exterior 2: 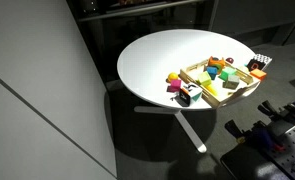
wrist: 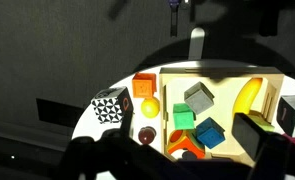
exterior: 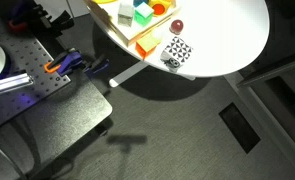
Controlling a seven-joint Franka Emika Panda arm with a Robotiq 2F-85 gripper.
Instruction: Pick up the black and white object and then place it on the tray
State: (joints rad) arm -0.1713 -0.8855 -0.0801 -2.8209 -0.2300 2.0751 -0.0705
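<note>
The black and white object (wrist: 109, 106) is a small checkered cube on the white round table, outside the tray's rim, next to a dark red ball (wrist: 147, 133). It shows in both exterior views (exterior: 177, 52) (exterior 2: 187, 96). The light wooden tray (wrist: 227, 88) holds several coloured blocks and also shows in both exterior views (exterior: 145, 46) (exterior 2: 238, 95). My gripper (wrist: 187, 160) shows only in the wrist view, as dark fingers at the bottom edge. It hangs high above the tray's near side, open and empty, with the cube off to one side.
An orange block (wrist: 145, 85) and a yellow ball (wrist: 149, 106) lie on the table between the cube and the tray. In the tray are a grey block (wrist: 198, 98), a green block (wrist: 182, 116), a blue block (wrist: 209, 132) and a yellow banana shape (wrist: 249, 95). The table edge is close to the cube.
</note>
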